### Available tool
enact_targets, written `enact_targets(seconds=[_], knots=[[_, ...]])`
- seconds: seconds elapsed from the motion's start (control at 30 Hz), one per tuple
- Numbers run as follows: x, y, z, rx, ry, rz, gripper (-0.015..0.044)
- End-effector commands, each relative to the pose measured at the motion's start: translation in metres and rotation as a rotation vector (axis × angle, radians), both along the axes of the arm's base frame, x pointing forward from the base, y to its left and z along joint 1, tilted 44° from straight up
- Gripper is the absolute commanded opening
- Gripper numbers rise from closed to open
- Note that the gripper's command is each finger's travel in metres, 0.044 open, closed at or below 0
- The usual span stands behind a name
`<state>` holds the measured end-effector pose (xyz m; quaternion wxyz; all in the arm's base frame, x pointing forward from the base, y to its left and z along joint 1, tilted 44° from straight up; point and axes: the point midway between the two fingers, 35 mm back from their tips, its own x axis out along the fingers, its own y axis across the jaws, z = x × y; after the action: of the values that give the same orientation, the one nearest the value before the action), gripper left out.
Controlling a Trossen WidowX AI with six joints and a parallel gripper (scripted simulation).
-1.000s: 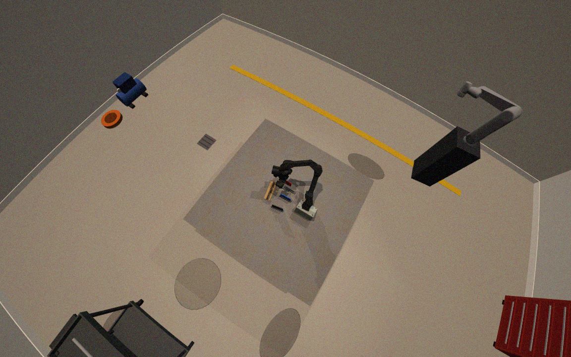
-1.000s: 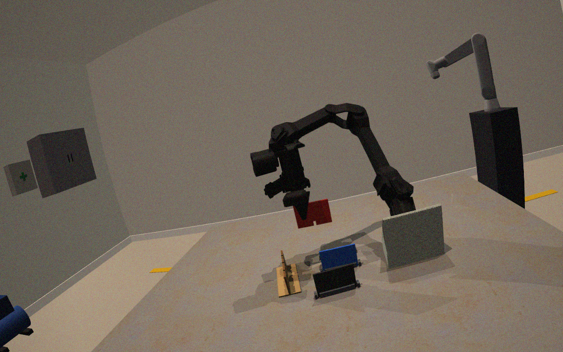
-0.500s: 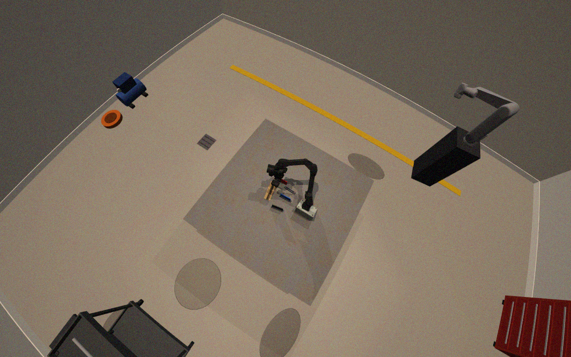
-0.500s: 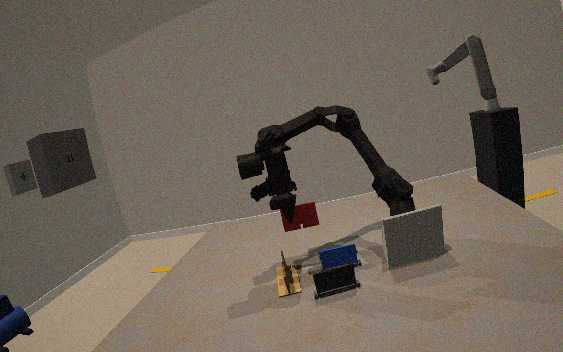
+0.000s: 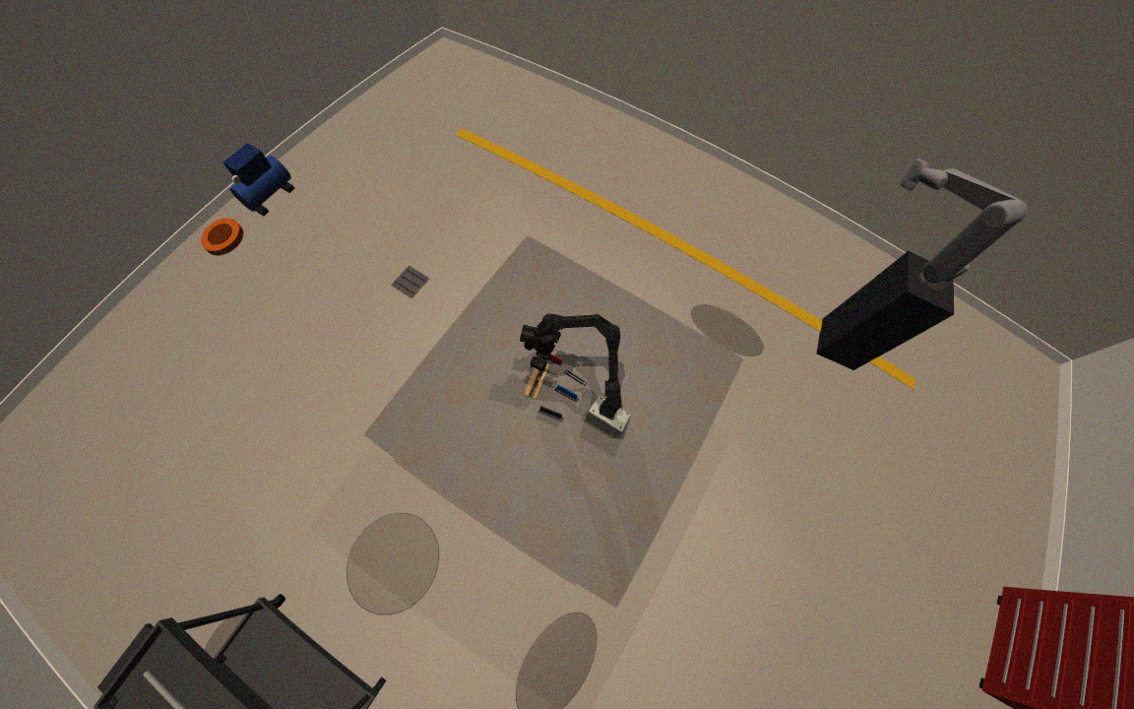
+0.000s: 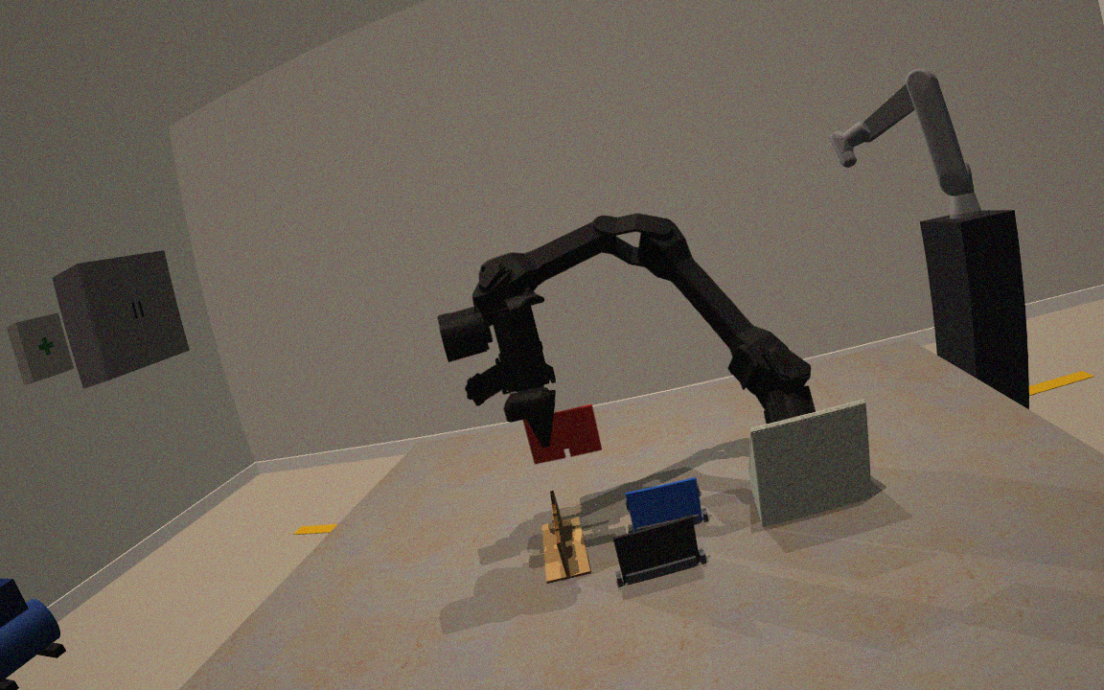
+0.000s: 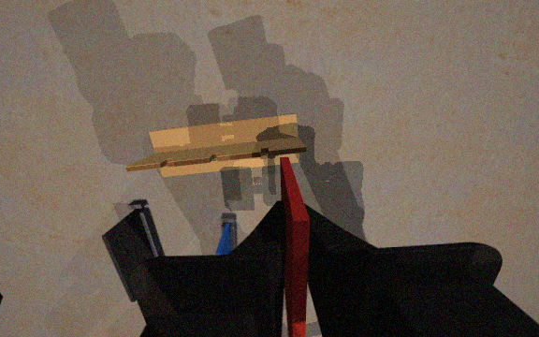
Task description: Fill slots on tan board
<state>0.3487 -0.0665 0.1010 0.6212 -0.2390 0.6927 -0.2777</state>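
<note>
1 black robot hand [image 5: 539,362] [image 6: 543,442] [image 7: 287,208] pinches 1 red board [image 5: 554,358] [image 6: 580,431] [image 7: 298,243] above the desk [image 5: 500,458] [image 6: 419,634] [image 7: 438,117], the panel upright and its 1 visible notch facing down. Below the hand, apart from the red panel, the tan board [image 6: 554,515] [image 7: 185,156] stands on edge along its flat tan base [image 5: 530,381] [image 6: 552,566] [image 7: 171,139], with 3 slots along its top edge and none of them filled. The red board lies crosswise to it, its near end closest to the slot at 1 end of the row.

Lower than the hand and toward the arm's pale mount [image 5: 596,419] [image 6: 814,468], 1 blue board [image 5: 567,391] [image 6: 664,504] [image 7: 224,241] and 1 black board [image 5: 550,412] [image 6: 657,546] [image 7: 126,250] stand in their separate holders, the blue between the black and 1 boardless holder [image 5: 575,378]. The black arm [image 5: 613,353] [image 6: 698,287] arches from the mount to the hand. Well apart from them, behind the desk, 1 gray arm [image 5: 976,237] [image 6: 937,128] rises from 1 black pedestal [image 5: 870,317] [image 6: 954,300].
</note>
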Motion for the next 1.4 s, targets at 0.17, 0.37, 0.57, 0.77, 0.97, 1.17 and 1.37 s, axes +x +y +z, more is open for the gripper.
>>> enact_targets(seconds=[0.17,0.37,0.57,0.77,0.97,1.17,1.37], knots=[[0.02,0.002,-0.01,0.007,0.029,0.026,0.0],[0.033,0.003,-0.017,0.009,0.043,0.042,0.0],[0.036,0.001,-0.022,0.01,0.047,0.046,0.0],[0.035,-0.008,-0.031,0.01,0.046,0.046,0.0],[0.033,-0.018,-0.041,0.009,0.046,0.046,0.0],[0.032,-0.021,-0.045,0.009,0.046,0.046,0.0],[0.032,-0.021,-0.045,0.009,0.046,0.046,0.0]])
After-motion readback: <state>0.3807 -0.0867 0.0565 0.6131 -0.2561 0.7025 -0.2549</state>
